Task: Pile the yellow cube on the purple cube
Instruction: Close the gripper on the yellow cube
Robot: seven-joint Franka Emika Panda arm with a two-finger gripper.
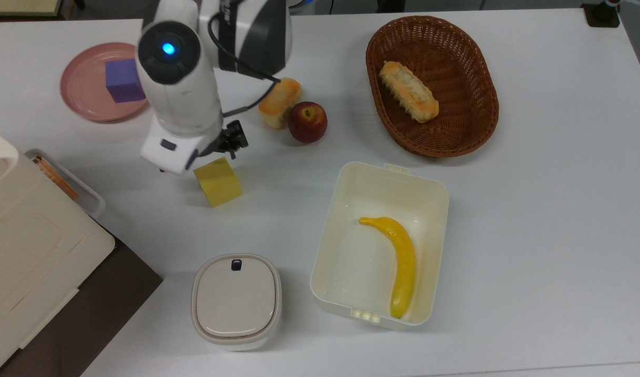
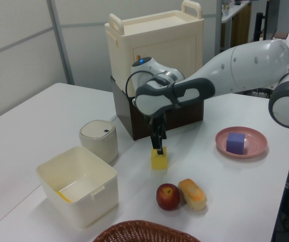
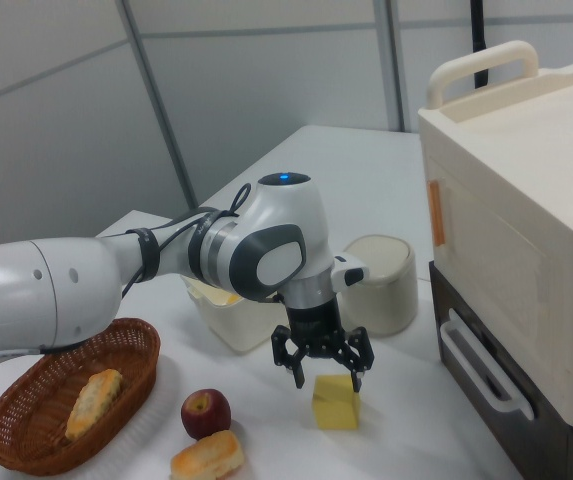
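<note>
The yellow cube (image 3: 337,402) sits free on the white table (image 1: 534,209), the gripper (image 3: 323,372) hovering just above it, jaws spread — apparently to straddle it. The purple cube (image 1: 124,80) waits on the pink plate (image 1: 81,99), well apart — its top bare.

Arm posture: extended low, wrist vertical.
The white Franka arm with grey joint bands reaches in from 9 o'clock in the right view, its final link pointing straight down. The black two-finger gripper (image 3: 323,378) hangs at 6 o'clock beneath the wrist, fingers (image 3: 297,374) spread apart with nothing between them. A blue indicator light glows atop the wrist housing.
</note>
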